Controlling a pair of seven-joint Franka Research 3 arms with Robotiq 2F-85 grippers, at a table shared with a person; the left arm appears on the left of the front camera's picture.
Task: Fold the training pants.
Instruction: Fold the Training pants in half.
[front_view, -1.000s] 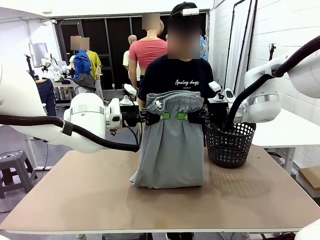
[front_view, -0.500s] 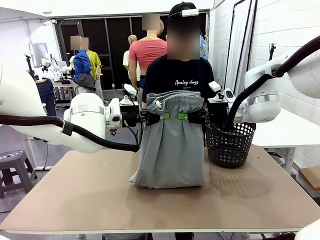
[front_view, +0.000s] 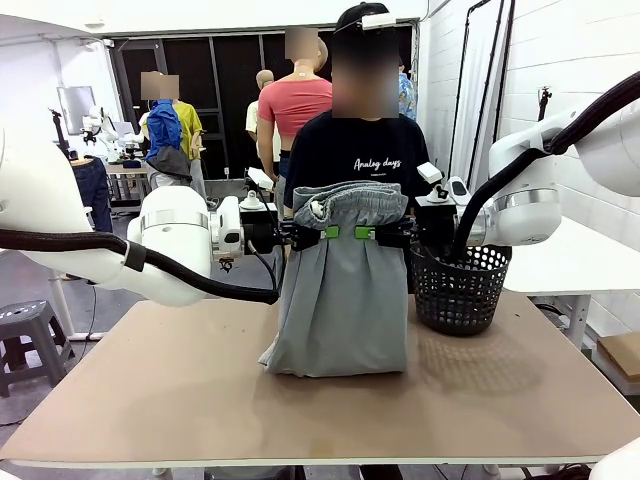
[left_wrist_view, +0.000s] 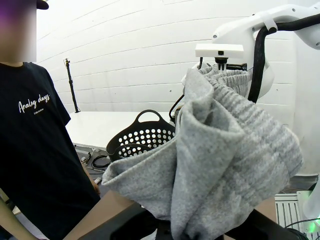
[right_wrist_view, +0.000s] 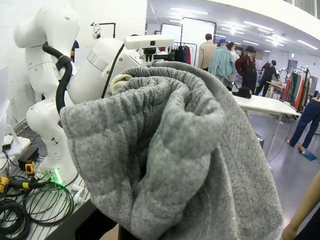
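The grey training pants hang upright over the middle of the table, their lower end resting in a small fold on the tabletop. The gathered waistband bunches above both grippers. From the left, my left gripper is shut on the pants just below the waistband, and my right gripper pinches the same band from the right, close beside it. In the left wrist view the grey pants bulge over the fingers; in the right wrist view the pants cover the fingers too.
A black perforated basket stands on the table right of the pants, under my right arm. A person in a black T-shirt stands at the far edge behind the pants. Bare tabletop lies in front and left.
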